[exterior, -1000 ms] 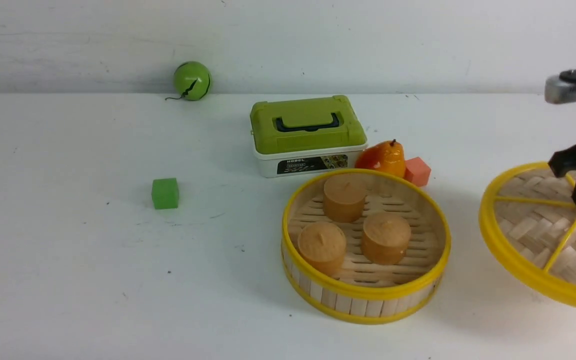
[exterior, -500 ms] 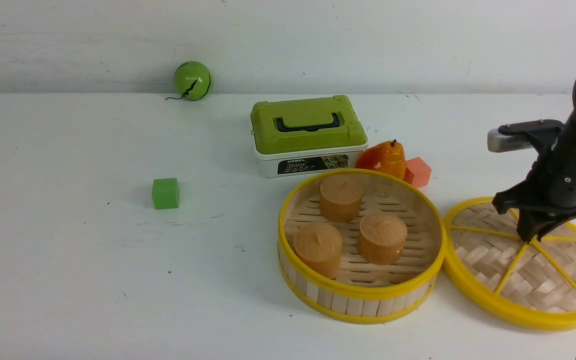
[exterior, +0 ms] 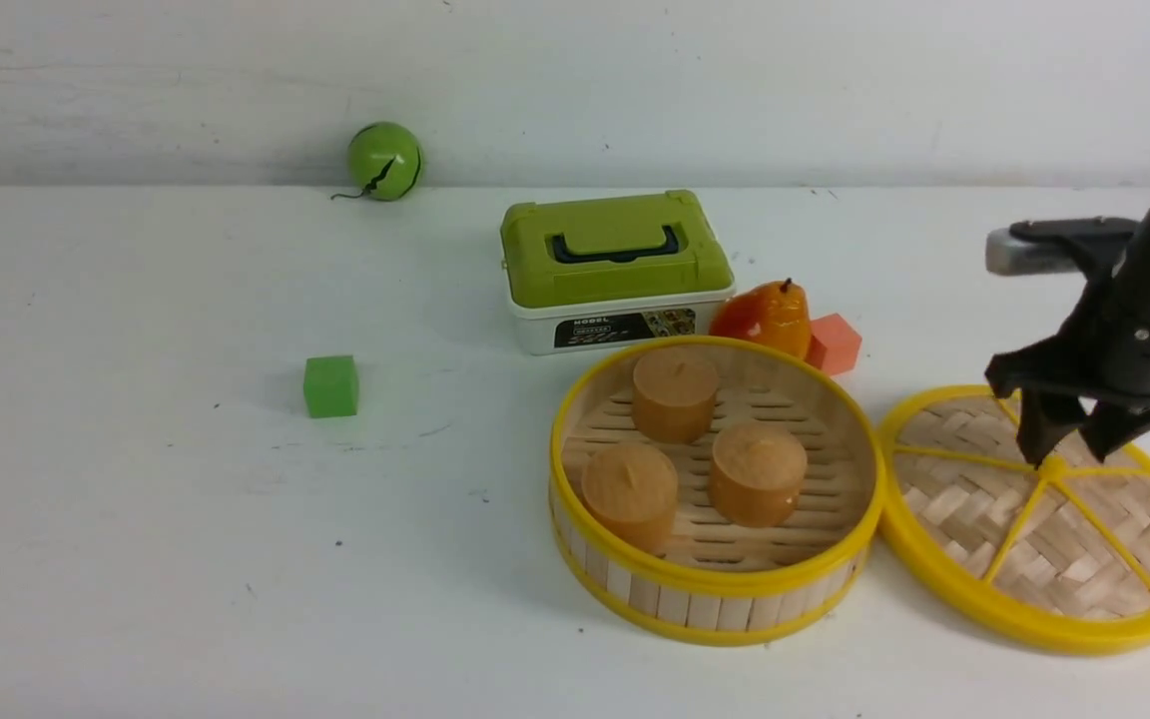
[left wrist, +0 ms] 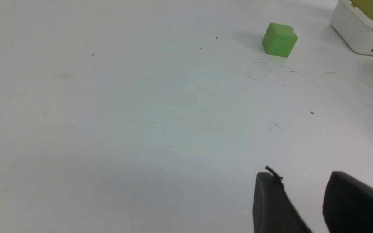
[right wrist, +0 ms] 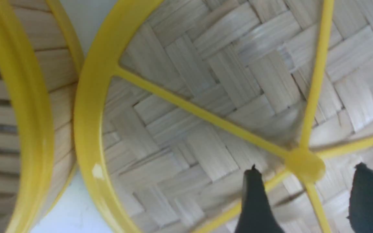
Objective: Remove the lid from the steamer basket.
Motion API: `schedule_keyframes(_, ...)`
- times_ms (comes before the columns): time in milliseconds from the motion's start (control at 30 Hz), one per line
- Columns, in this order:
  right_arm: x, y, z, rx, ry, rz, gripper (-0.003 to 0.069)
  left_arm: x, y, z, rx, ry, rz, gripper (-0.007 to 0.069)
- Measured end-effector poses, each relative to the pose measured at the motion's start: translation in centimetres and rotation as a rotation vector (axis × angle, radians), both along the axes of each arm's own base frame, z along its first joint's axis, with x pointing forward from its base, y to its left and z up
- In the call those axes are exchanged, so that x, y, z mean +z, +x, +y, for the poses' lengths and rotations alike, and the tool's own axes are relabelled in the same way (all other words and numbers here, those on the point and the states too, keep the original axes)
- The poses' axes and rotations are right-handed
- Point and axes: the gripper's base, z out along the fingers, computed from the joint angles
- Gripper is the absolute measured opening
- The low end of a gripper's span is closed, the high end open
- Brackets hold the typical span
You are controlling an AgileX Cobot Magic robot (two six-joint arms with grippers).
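Note:
The steamer basket [exterior: 715, 589] stands uncovered on the white table, with three brown cylinders [exterior: 675, 394] inside. The lid [exterior: 974, 519] lies flat on the table just to its right, its yellow rim against the basket's wall. My right gripper [exterior: 1069, 451] hovers open right over the lid's small knob [right wrist: 304, 163]. In the right wrist view the fingers of that gripper [right wrist: 308, 168] stand apart on either side of the knob, with the lid [right wrist: 206, 81] and the basket's rim [right wrist: 28, 97] beyond. My left gripper [left wrist: 301, 176] is open over bare table, holding nothing.
A green-and-white box [exterior: 615, 265] sits behind the basket, with an orange pear [exterior: 765, 315] and a red cube [exterior: 835, 342] next to it. A green cube [exterior: 330, 385] lies at the left and a green ball [exterior: 383, 160] by the back wall.
The lid, held tilted in the air a second ago, came down onto the table beside the basket. My right gripper opened, let go of the knob and rose slightly. The basket shifted a little left.

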Motion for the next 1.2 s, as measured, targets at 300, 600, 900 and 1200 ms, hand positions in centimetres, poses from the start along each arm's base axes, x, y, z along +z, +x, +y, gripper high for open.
schedule_keyframes(300, 14.7, -10.1, 0.9, 0.068, 0.096, -0.473, 0.016, 0.0, 0.0, 0.0, 0.0, 0.0, 0.0, 0.0239)
schedule_keyframes(600, 16.3, -24.1, 1.7, 0.116, 0.201, -0.865, -0.0022, 0.0, 0.0, 0.0, 0.0, 0.0, 0.0, 0.0239)
schedule_keyframes(900, 13.8, -32.9, 1.1, 0.083, 0.176, -1.228, -0.0022, 0.0, 0.0, 0.0, 0.0, 0.0, 0.0, 0.0239)
schedule_keyframes(1200, 11.4, -34.8, 1.5, 0.14, 0.183, -1.117, -0.0022, 0.0, 0.0, 0.0, 0.0, 0.0, 0.0, 0.0239)
